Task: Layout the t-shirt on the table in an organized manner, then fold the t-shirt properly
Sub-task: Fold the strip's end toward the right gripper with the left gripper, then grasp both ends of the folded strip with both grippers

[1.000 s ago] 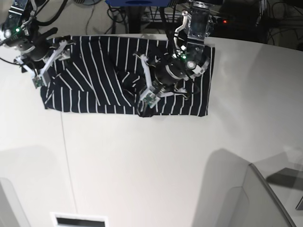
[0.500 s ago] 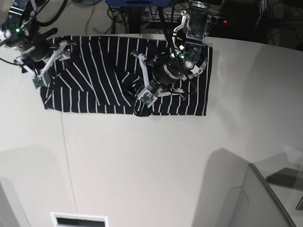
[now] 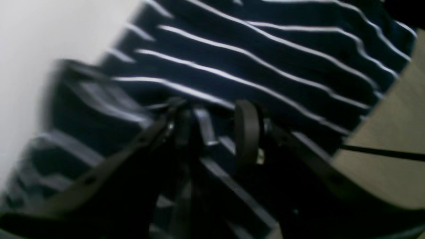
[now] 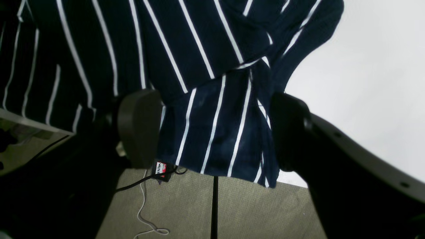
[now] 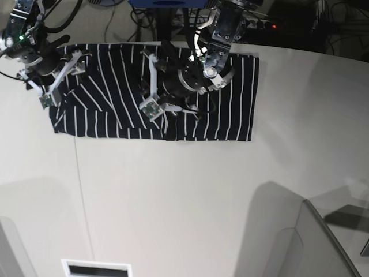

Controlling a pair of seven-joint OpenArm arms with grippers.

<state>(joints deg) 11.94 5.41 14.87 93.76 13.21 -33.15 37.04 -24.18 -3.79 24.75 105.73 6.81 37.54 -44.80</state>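
Observation:
The dark striped t-shirt [image 5: 230,98] lies spread as a wide band along the far edge of the white table [image 5: 184,196]. My left gripper [image 5: 149,86] hovers low over the shirt's middle. In the blurred left wrist view its fingers [image 3: 247,132] stand a little apart over the cloth [image 3: 265,49], so the left gripper [image 3: 215,132] is open. My right gripper [image 5: 60,78] is at the shirt's left end. It is wide open [image 4: 214,132], its pads on either side of a cloth corner [image 4: 212,126] that hangs over the table edge.
Beyond the far table edge lie floor and cables [image 4: 149,186], with dark equipment [image 5: 288,23] behind. A thin seam line [image 5: 78,184] runs down the tabletop. A grey translucent box shape [image 5: 311,242] stands at the near right, a white slot [image 5: 95,268] at the near edge.
My left arm has swept toward my right arm across the shirt and its fingers have parted. The raised fold in the shirt's middle now lies flatter. The right arm has stayed put.

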